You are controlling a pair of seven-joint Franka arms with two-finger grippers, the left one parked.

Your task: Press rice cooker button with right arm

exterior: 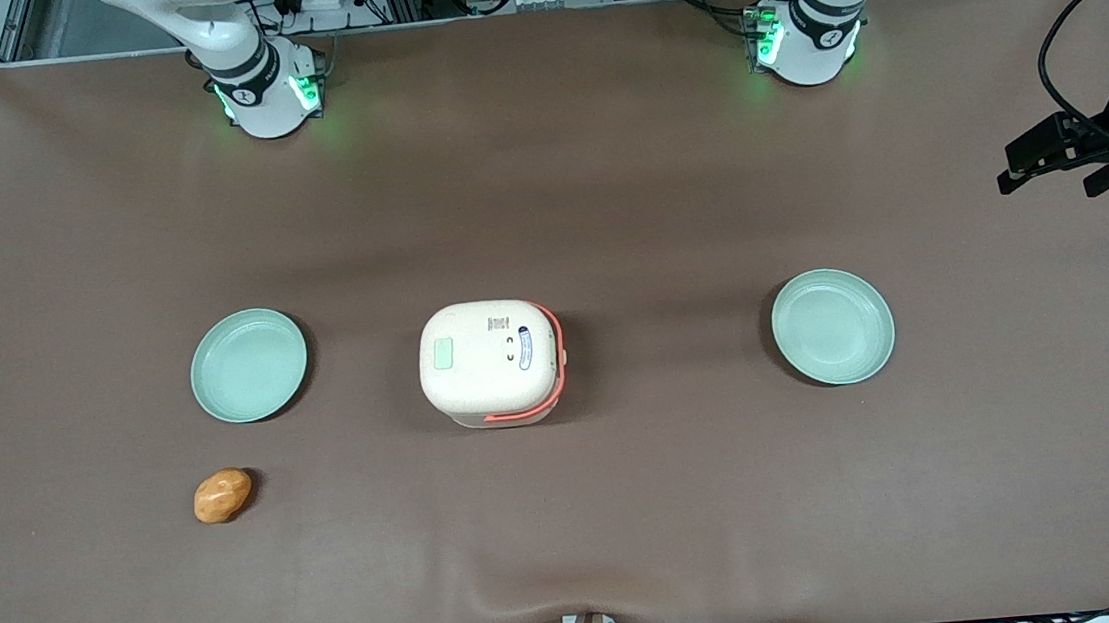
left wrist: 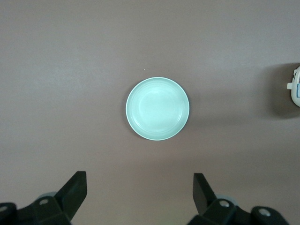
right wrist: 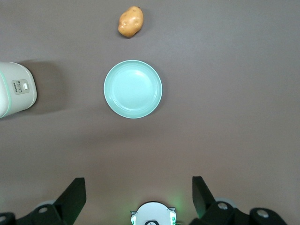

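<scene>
While the rice cooker (exterior: 490,362) sits mid-table, lid closed, the right arm's gripper (right wrist: 136,199) hangs high above a green plate (right wrist: 133,88), fingers spread wide, well apart from the cooker.

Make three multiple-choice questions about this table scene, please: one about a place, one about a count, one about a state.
1. Where is the potato?
A. In the rice cooker
B. On the table, nearer the front camera than the plate toward the working arm's end
C. On a plate

2. How many green plates are there?
A. One
B. Two
C. Three

3. How is the claw of the right arm?
A. Open, high above the table
B. Shut on the potato
C. Pressing the rice cooker

Answers:
1 B: it lies on bare cloth, apart from that plate.
2 B: the other plate lies toward the parked arm's end.
3 A: its fingers stand wide apart, nothing between them, away from the rice cooker.
</scene>
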